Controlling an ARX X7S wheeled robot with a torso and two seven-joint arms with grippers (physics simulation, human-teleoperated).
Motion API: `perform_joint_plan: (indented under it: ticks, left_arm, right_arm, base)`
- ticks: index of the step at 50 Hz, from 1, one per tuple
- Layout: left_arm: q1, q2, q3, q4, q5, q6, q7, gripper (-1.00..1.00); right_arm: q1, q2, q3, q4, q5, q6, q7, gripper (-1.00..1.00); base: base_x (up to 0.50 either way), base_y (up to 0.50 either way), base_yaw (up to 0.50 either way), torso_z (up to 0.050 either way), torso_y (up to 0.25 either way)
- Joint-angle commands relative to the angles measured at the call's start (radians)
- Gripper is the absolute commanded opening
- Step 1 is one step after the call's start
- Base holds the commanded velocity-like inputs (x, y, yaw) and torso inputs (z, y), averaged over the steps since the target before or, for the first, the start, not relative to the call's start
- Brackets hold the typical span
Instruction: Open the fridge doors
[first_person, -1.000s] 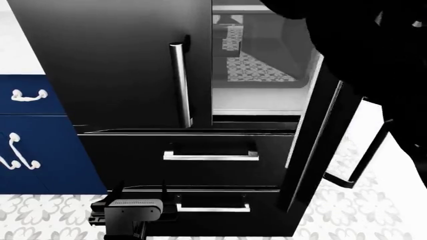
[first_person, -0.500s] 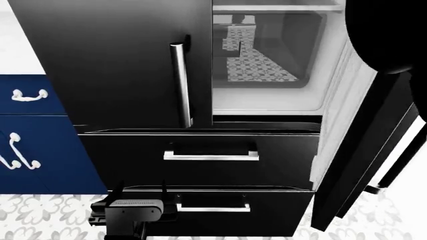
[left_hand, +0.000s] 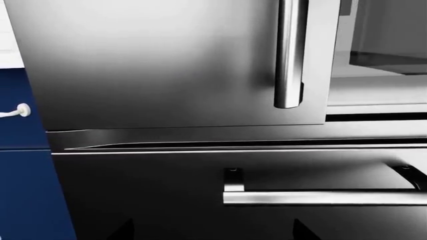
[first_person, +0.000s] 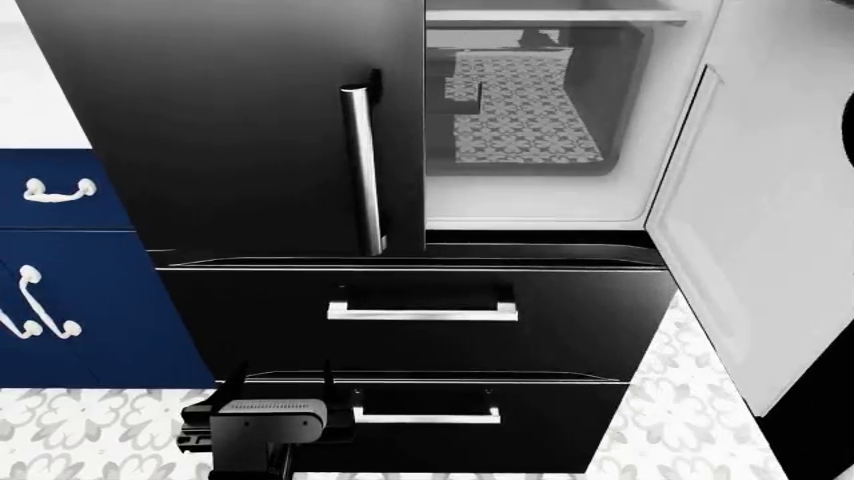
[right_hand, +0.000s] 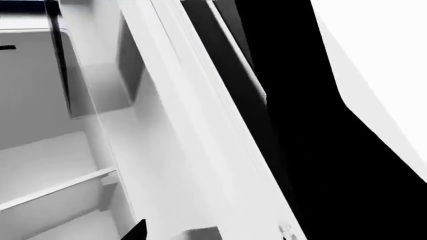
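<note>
The left fridge door (first_person: 227, 120) is closed, its glossy black face flush above the upper drawer front (first_person: 414, 320), and its vertical silver bar handle (first_person: 360, 170) runs along its right edge. The right fridge door (first_person: 767, 210) stands swung wide open at the right of the head view, white inner face turned toward the camera, leaving the white interior and a shelf (first_person: 554, 17) exposed. A second drawer front (first_person: 427, 420) sits below the first, each with a horizontal silver handle. Navy blue cabinets (first_person: 67, 290) with white curved handles stand to the left of the fridge.

The left gripper (first_person: 274, 395) hangs low in front of the lower drawer, well apart from the closed door's handle; its fingers hold nothing, and how far they are spread cannot be told. The right gripper is not clearly seen; its wrist camera looks along the open door's white inner face (right_hand: 193, 150) and black edge, so the state of its fingers cannot be told
</note>
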Motion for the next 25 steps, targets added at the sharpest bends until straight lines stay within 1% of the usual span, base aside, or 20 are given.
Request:
perform_joint_plan:
  ticks: [1,25]
  left_arm:
    - [-0.001,-0.002,0.002,-0.001,-0.001,0.001,-0.004,1.00]
    - [-0.003,-0.004,0.009,0.001,-0.001,-0.001,-0.011,1.00]
  right_arm:
    - [-0.250,0.135,0.026,0.116,0.148,-0.019,0.235,1.00]
    - [-0.260,0.109,0.079,0.106,0.107,0.021,0.225,1.00]
  base:
    - [0.00,0.00,0.00,0.000,0.000]
    - [0.00,0.00,0.00,-0.004,0.000]
